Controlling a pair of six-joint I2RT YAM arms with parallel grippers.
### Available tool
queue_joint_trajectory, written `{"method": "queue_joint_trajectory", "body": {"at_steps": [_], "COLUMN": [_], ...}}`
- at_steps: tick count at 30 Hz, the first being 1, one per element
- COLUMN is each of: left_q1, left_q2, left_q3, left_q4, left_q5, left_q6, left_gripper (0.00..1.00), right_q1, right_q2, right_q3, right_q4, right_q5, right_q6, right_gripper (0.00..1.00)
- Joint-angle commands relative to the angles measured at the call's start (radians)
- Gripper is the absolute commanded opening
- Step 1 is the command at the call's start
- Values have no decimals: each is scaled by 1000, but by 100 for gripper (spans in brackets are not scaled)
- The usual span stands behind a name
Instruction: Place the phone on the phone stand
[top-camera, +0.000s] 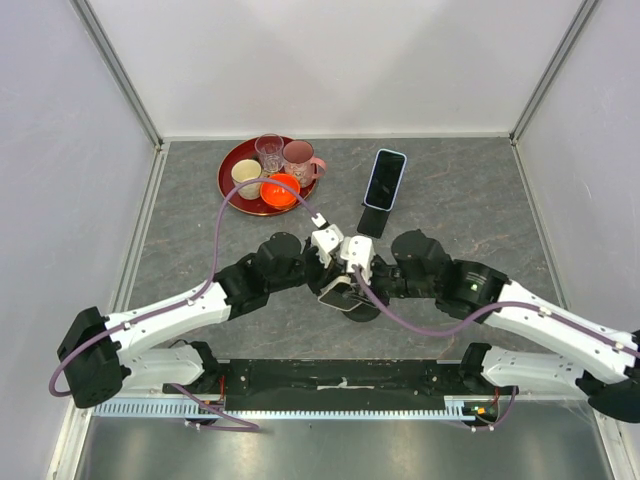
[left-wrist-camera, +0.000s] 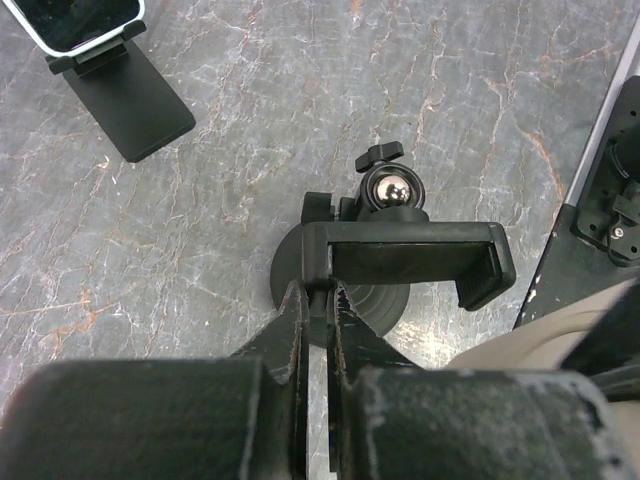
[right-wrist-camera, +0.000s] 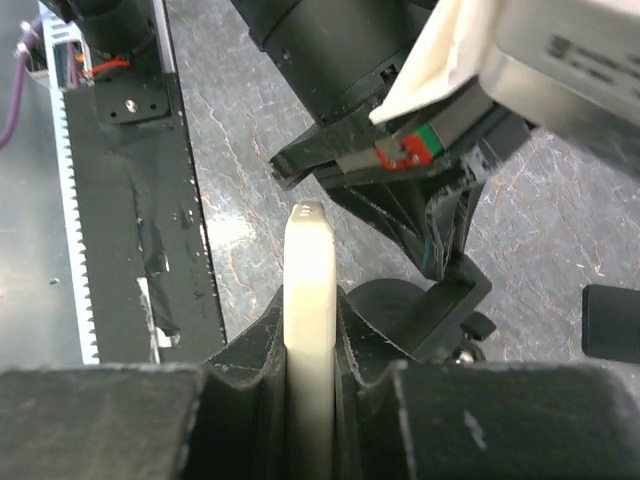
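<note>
Marble tabletop (top-camera: 450, 200) | pale walls (top-camera: 330, 60) | left gripper (left-wrist-camera: 318, 300) holds stand (left-wrist-camera: 410, 255) | right gripper (right-wrist-camera: 308, 312): phone (right-wrist-camera: 308, 250)

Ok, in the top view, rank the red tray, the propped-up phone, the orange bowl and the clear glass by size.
Largest to smallest:
1. red tray
2. propped-up phone
3. orange bowl
4. clear glass, which looks only a little smaller than the bowl

L gripper (top-camera: 328, 282) + R gripper (top-camera: 352, 285) are sitting tip-to-tip at table (top-camera: 470, 200) ctr, over a black round-base phone holder (top-camera: 362, 308), w/ a pale-edged phone (top-camera: 336, 294) btwn them. Blue-cased phone (top-camera: 385, 178) is leaning on a black stand (top-camera: 374, 222) just behind. Red tray (top-camera: 226, 178) w/ cups (top-camera: 245, 174) is sitting back-left.
</note>
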Motion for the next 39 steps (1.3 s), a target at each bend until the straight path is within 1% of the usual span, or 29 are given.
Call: {"method": "queue_joint_trajectory", "body": {"at_steps": [1,6,13,17,23,28,34,37,39], "left_q1": [-2,-2,-2,-2,-2,-4,-2,-2,-2], "left_q2": [-37,-37,-29,-29,-48,-60,-52,-48,-46], "left_q3": [3,10,13,16,2,-6,-4,-3,3], "left_q4": [73,45,33,27,25,27,24,30,25], "left_q5": [72,119,136,156,199,213,234,248,248], "left_q6": [61,89,97,100,135,158,164,167,170], "left_gripper": [2,2,2,2,2,2,2,2,2], "right_q1": [-2,-5,-59,-79,-126,-174,-198,-209,-211], "right_q2": [61,90,129,159,242,265,293,304,322], "right_q3": [71,71,109,138,216,235,242,249,261], "right_q4": [122,114,121,113,27,-10,-45,-47,-57], "right_q5": [-49,-58,-93,-184,-227,-264,-236,-305,-313], "right_q6": [-118,-205,-272,-309,-386,-417,-447,-470,-467], "right_gripper": [0,0,0,0,0,0,0,0,0]}}
